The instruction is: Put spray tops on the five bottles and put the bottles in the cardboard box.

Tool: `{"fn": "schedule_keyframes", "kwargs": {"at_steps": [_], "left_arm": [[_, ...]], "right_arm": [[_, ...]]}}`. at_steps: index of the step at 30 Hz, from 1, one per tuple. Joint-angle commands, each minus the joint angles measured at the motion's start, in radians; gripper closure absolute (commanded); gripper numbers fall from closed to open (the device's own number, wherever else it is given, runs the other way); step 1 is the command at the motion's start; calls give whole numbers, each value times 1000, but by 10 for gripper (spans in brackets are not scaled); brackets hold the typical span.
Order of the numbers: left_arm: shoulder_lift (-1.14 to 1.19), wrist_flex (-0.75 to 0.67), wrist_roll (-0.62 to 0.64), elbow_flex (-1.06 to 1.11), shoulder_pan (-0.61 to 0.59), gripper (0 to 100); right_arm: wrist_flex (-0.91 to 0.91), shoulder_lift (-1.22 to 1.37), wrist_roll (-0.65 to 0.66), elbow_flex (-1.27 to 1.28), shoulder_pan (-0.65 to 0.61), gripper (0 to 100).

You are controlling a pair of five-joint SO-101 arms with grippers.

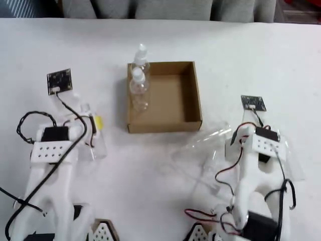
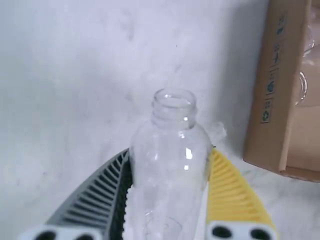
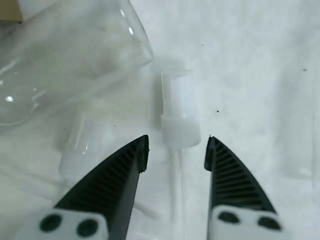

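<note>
Left pincer (image 2: pixel 170 156): clamped on a clear plastic bottle with an open, capless neck (image 2: pixel 172 130). My grey finger and my yellow finger press its body from either side, and the neck points away from my wrist.
Left arm (image 1: pixel 50 165): stretched forward from the near edge of the table, wrist low. Its pincer end is near the box's near corner on that side, but apart from it.
Right pincer (image 3: pixel 176 145): spread wide and gripping nothing. My two black fingertips sit low over the table, one on each side of a thin dip tube.
Right arm (image 1: pixel 253 165): bent, with the wrist pitched down toward the table, on the other side of the box.
White plastic spray top (image 3: pixel 179 117): lying flat on the white table (image 1: pixel 241 55), just ahead of my right fingertips, with its tube trailing back between them.
Clear bottle on its side (image 3: pixel 75 55): beyond the spray top and close to it; I cannot tell whether they touch.
Brown cardboard box (image 1: pixel 195 95): open-topped, farther out, between my two arms.
Two clear bottles with white spray tops (image 1: pixel 139 85): along the box wall on my left arm's side, one behind the other. The nearer one is inside; I cannot tell whether the farther one, at the far corner, is inside too.
</note>
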Motion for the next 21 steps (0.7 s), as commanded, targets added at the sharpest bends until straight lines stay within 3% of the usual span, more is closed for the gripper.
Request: {"fn": "schedule_keyframes", "kwargs": {"at_steps": [1,21], "left_arm": [[-44,-21,-9,-12,10,969],[-44,-21,-9,-12,12,969]], "right_arm": [[-30,33,-11,-52,-15,802],[-133,125,0,-41,-39,844]]}}
